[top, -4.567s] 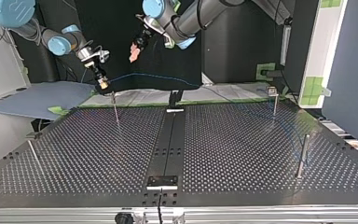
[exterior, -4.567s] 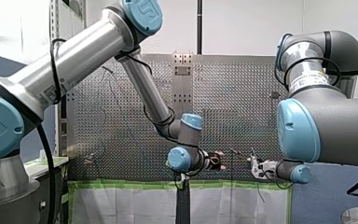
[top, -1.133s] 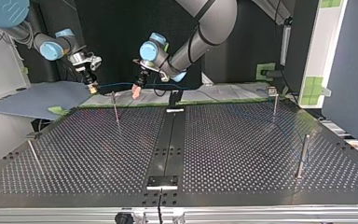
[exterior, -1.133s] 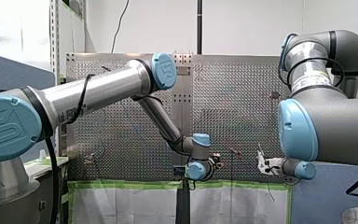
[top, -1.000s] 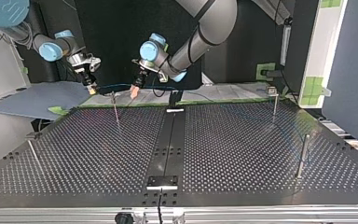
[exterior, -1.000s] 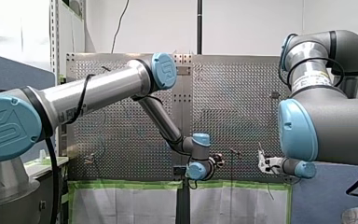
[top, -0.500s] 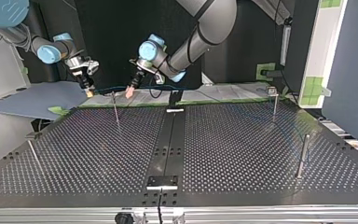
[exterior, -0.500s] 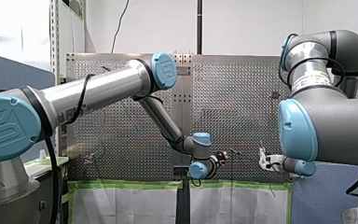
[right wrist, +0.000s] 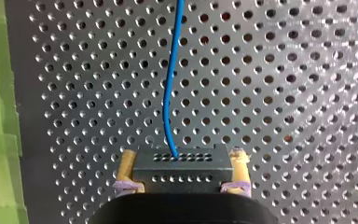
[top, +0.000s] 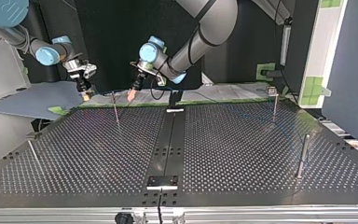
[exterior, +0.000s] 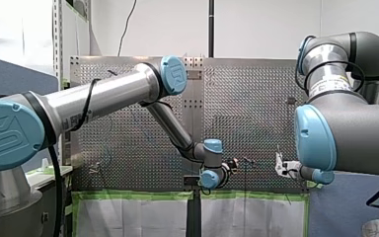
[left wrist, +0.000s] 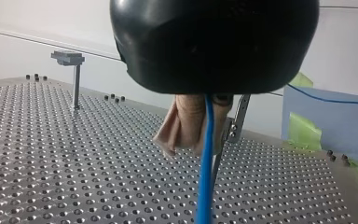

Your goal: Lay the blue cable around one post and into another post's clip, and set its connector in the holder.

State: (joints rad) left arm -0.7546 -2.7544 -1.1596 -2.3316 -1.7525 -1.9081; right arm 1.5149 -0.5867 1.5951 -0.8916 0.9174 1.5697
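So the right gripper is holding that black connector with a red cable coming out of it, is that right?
Not quite: it is a blue cable, not a red one. The right wrist view shows my right gripper holding the black connector with that cable coming out of it.

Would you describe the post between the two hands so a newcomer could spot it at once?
In the top view, follow the dark centre strip to the far edge, then look left. The post stands there between my right hand and my left hand. Unlike the thick post at the view's right, it is a thin rod.
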